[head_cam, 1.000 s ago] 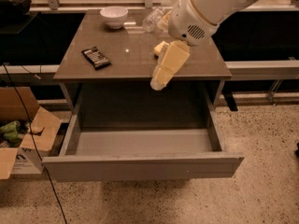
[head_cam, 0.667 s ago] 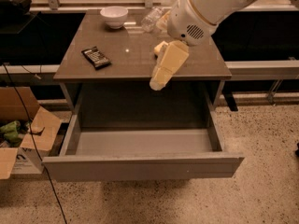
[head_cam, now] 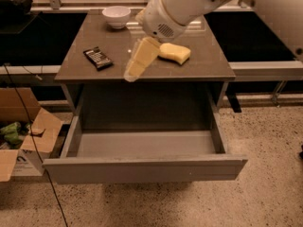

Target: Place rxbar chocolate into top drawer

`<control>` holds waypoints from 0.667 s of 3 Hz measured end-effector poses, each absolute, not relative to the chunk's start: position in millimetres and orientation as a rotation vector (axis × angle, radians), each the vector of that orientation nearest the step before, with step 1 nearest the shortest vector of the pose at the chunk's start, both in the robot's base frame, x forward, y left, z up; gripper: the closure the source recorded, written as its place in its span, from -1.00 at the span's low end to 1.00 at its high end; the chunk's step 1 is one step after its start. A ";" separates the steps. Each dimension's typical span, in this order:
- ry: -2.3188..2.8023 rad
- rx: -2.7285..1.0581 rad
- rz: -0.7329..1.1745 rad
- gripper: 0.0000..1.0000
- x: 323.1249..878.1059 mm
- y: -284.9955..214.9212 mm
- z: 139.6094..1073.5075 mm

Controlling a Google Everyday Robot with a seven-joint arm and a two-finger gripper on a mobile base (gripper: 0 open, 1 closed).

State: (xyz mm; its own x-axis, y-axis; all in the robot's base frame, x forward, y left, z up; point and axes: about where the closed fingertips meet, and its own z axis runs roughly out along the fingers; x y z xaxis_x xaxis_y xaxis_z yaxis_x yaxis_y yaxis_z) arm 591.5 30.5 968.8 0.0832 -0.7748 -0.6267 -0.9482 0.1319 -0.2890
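**Brown, grey, black and yellow on my feed**

I see the rxbar chocolate [head_cam: 98,57] in a black wrapper with rows of pale lettering, lying on the brown table [head_cam: 199,66]. The sponge [head_cam: 175,52] beside it is yellow, and the bowl [head_cam: 116,15] is white. The gripper [head_cam: 132,73], hanging over the table's front edge between bar and sponge, is cream-yellow under a white arm [head_cam: 189,4]. The top drawer [head_cam: 142,168] is plain grey, inside and on its front panel. The floor [head_cam: 265,193] is beige with dark speckles. At the left, a tan cardboard box [head_cam: 19,143] holds something green.
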 end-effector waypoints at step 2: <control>1.673 -1.634 0.426 -1.00 653.1 105.7 943.0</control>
State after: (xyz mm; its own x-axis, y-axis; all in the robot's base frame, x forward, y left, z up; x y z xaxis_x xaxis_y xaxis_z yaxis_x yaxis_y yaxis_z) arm 653.1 105.7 943.0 0.0922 -0.7087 -0.6995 -0.9570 0.1311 -0.2589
